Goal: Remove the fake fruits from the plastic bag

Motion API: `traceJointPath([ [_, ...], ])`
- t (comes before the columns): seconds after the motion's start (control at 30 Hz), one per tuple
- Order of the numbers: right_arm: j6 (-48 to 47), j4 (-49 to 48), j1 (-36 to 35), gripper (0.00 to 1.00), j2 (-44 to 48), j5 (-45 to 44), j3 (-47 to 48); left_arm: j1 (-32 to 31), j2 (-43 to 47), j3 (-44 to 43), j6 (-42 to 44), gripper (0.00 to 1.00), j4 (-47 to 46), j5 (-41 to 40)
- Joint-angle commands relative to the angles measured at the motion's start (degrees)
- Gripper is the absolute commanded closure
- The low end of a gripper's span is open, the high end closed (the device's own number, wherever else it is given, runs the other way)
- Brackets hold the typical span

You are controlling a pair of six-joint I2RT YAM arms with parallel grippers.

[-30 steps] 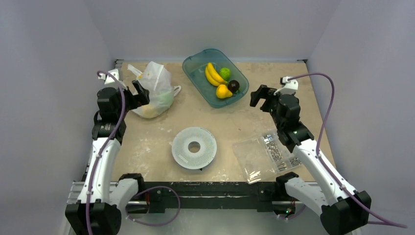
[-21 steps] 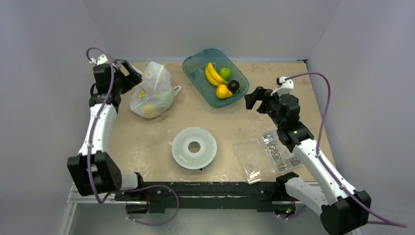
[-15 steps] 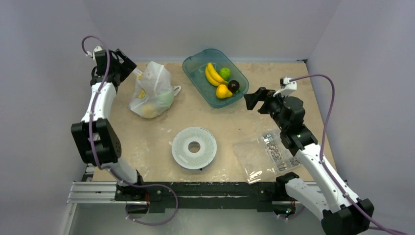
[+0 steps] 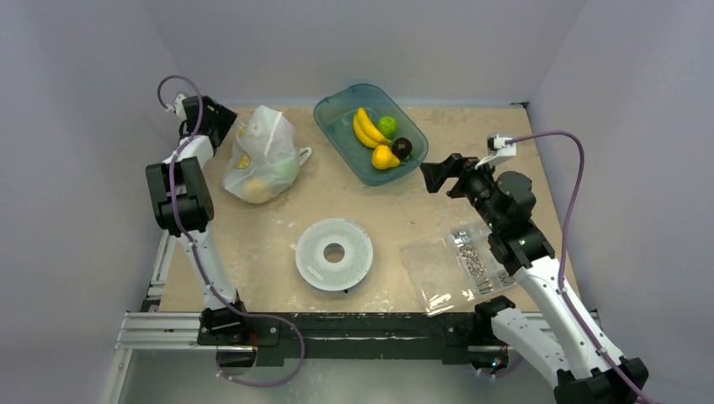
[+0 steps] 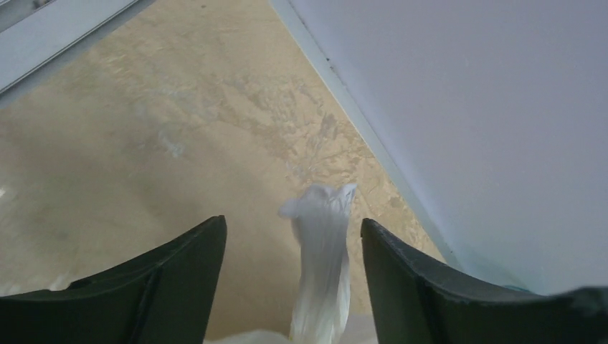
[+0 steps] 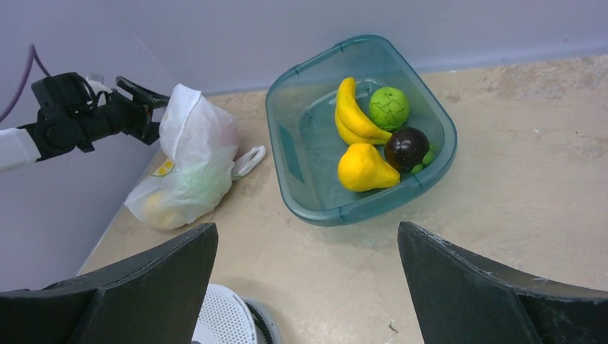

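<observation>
**Left arm lines up on the bag's top, nothing out yet**

The left pincer (image 4: 221,126) is reached out to the far left corner of the tabletop (image 4: 404,210), just beside the wall. Its fingers are parted around the twisted white top (image 5: 321,272) of the plastic bag (image 4: 265,151). In the wrist view that strip stands up between the two fingers, close to one and clear of the other, so I read the pincer as open and not yet pinching. My guess is it goes for the top because the thin, crinkly film offers little else to take hold of, and lifting there would open or tip the bag.

The bag slumps on the tabletop left of the teal tub (image 4: 337,118). The fake fruits (image 6: 201,183) lie inside it, showing as green and yellowish patches through the film. None of them is out.

The right pincer (image 4: 431,175) hangs spread wide and empty near the tub's front corner, facing the bag, likely waiting to help.

A white disc (image 4: 334,252) and an open clear case of screws (image 4: 459,265) lie nearer the arms, well apart from the work.

The bag carries yellow prints, but I can read no lettering on them, nor any brand or label elsewhere.
</observation>
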State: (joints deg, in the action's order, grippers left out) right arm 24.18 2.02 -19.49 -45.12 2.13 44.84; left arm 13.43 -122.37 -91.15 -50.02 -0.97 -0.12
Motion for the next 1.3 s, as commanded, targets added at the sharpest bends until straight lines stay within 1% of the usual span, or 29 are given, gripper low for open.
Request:
traceJointPath([
  [0.0, -1.9, -0.4, 0.1, 0.01, -1.4, 1.6, 3.8, 0.1, -2.8, -4.9, -2.3, 0.45, -12.3, 5.6],
  [0.07, -1.9, -0.6, 0.1, 0.01, -1.8, 1.6, 4.1, 0.2, -1.7, -5.2, -0.9, 0.63, -12.7, 6.7],
  [0.13, -1.3, -0.5, 0.1, 0.01, -2.6, 1.5, 4.5, 0.2, 0.6, -6.4, 2.6, 0.90, -11.9, 7.4],
  [0.17, -0.9, -0.6, 0.1, 0.01, -3.0, 2.4, 4.7, 0.2, 2.0, -7.4, 4.4, 1.00, -10.1, 7.2],
  [0.3, 0.3, -1.0, 0.1, 0.01, -4.7, 5.0, 5.4, 0.5, 8.7, -10.0, 8.4, 1.00, -5.1, 7.3],
  [0.43, 0.6, -1.2, 0.1, 0.01, -7.7, 7.9, 6.5, 0.6, 15.5, -13.5, 11.8, 1.00, 5.6, 7.4],
  [0.5, 0.7, -1.1, 0.0, 0.01, -9.9, 9.1, 7.3, 0.6, 19.5, -12.6, 12.1, 1.00, 8.7, 9.2],
  [0.6, 2.2, -1.2, -0.2, 0.01, -13.5, 10.0, 8.7, 0.5, 27.5, -6.0, 12.8, 1.00, 9.7, 11.6],
  [0.63, 2.4, -1.6, -0.5, 0.01, -14.6, 10.5, 9.0, 0.5, 30.3, -2.6, 12.6, 1.00, 9.7, 12.9],
  [0.7, 3.5, -3.0, -1.5, 0.01, -16.6, 11.1, 9.1, 0.3, 36.5, 6.9, 11.6, 1.00, 9.9, 15.0],
  [0.8, 5.5, -7.1, -4.6, 0.01, -19.2, 11.3, 8.0, -1.1, 43.9, 18.2, 11.4, 1.00, 12.1, 17.2],
  [0.87, 6.3, -9.2, -7.9, 0.01, -21.0, 9.8, 8.0, -2.8, 48.6, 24.1, 13.5, 1.00, 14.6, 17.3],
  [0.97, 6.2, -10.2, -13.3, 0.01, -25.0, 7.1, 9.7, -6.4, 55.2, 30.3, 16.6, 1.00, 20.7, 13.7],
  [1.1, 6.4, -11.4, -19.8, 0.01, -30.7, 5.2, 12.2, -10.6, 63.5, 38.2, 17.5, 1.00, 23.1, 13.1],
  [1.2, 3.9, -11.3, -24.4, 0.01, -33.9, 2.3, 14.4, -11.9, 68.5, 40.0, 18.2, 1.00, 28.4, 12.9],
  [1.27, 3.1, -11.4, -26.0, 0.01, -35.6, 1.4, 15.5, -12.0, 71.5, 40.7, 18.4, 1.00, 31.3, 13.7],
])
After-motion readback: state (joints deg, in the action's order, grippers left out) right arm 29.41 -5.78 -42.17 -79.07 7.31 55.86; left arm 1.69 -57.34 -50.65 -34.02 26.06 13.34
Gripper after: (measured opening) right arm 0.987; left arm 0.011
